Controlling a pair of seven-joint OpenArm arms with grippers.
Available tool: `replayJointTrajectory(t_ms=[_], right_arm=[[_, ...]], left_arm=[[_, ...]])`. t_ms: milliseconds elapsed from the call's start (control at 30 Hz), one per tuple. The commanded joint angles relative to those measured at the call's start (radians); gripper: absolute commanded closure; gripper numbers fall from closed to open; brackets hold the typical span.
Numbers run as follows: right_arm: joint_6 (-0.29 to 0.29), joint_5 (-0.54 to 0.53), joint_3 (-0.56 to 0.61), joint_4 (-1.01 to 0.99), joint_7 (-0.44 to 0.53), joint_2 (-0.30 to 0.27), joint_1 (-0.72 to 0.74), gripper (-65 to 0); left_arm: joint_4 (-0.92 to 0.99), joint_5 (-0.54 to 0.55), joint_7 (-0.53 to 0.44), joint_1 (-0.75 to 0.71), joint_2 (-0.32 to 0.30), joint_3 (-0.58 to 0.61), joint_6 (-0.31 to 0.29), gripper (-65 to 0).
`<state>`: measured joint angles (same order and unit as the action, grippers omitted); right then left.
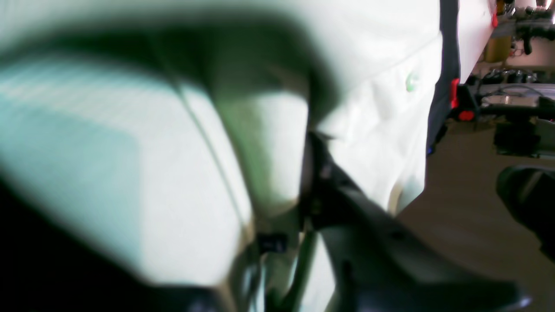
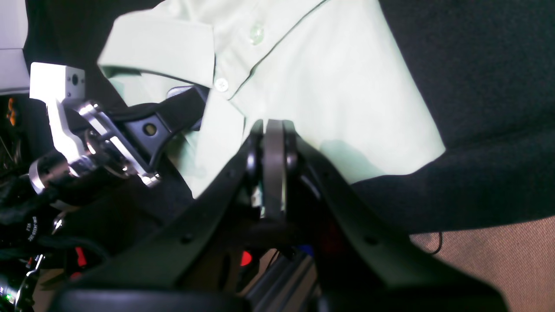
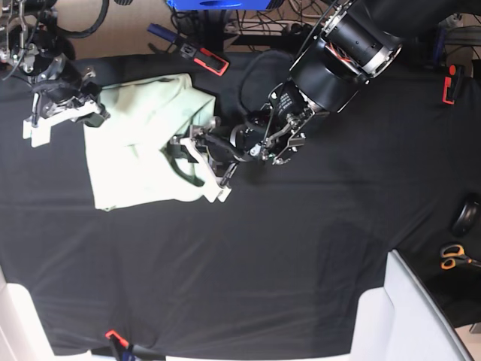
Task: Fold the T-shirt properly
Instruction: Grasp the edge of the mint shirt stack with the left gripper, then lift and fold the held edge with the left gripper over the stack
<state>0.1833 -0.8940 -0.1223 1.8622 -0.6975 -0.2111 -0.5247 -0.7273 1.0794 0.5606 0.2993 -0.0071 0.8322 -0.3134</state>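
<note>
Pale mint T-shirt [image 3: 143, 147] spread on black tablecloth [image 3: 301, 241], its collar edge pinched by nearly closed left gripper [image 3: 183, 150], its left side beneath empty, fully closed right gripper [image 2: 274, 130] jaws

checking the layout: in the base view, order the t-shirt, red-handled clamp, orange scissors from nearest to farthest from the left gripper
1. T-shirt: the left gripper is at its right edge.
2. Red-handled clamp: up at the table's far edge.
3. Orange scissors: far off, lower right beside the table.
</note>
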Motion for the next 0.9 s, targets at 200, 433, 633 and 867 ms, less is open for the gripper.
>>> replayJointTrajectory(t_ms=[200,433,633,867], right_arm=[[-0.009,-0.009,-0.006,0.015,0.014,-0.007,-0.002,-0.1],[-0.009,-0.009,-0.007,0.015,0.014,-0.007,-0.012,-0.1],[-0.009,-0.009,-0.007,0.015,0.014,-0.007,-0.01,-0.1],[-0.009,-0.009,-0.007,0.015,0.014,-0.007,-0.004,-0.1]], left_arm=[[-0.001,0.003,0.045,-0.004,0.002,0.002,0.016,0.0],[-0.045,0.005,0.049,0.024,-0.049,0.011,0.016,0.0],[-0.156,0.003,0.19,0.067,-0.136,0.0,0.018,0.0],[-0.159,-0.008,0.23,0.163,-0.195,0.011,0.018,0.0]])
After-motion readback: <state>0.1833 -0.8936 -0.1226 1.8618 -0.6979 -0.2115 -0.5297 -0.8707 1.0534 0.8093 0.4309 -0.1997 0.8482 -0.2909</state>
